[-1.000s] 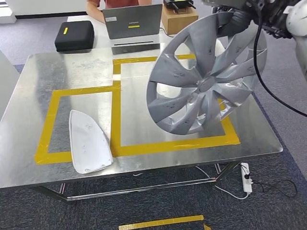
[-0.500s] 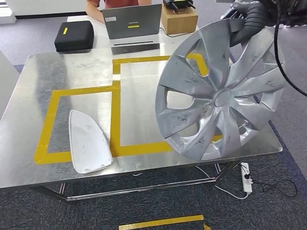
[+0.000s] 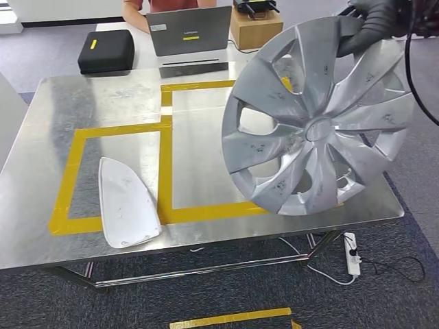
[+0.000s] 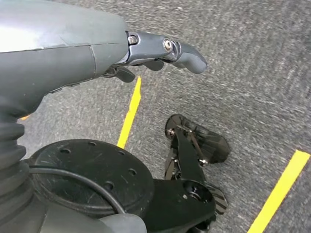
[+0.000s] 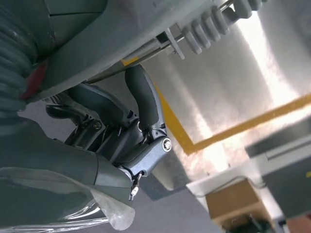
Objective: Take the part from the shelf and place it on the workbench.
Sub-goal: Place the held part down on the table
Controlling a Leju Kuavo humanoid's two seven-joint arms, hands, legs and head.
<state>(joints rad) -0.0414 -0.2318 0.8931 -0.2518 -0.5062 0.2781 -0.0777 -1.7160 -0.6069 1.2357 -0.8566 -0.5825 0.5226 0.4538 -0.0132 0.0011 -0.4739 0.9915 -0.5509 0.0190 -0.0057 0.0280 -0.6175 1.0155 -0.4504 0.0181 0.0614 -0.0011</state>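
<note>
Right hand (image 3: 370, 24) gripping hubcap (image 3: 315, 116) rim, tilted above bench's (image 3: 46, 157) right end; left hand (image 4: 121, 48) empty, fingers extended.

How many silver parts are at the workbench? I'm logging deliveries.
2: a flat white-silver fin-shaped panel lying across the front tape of the left yellow-taped box, and a silver spoked wheel cover held above the table's right side by the right hand.

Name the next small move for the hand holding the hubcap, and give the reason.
Probably lower it toward the larger yellow tape rectangle. The right hand grips the silver hubcap by its upper rim, and the cap hangs tilted in the air over the right side of the metal workbench, not resting on it. The white part lies well clear, across the smaller rectangle's front tape.
</note>
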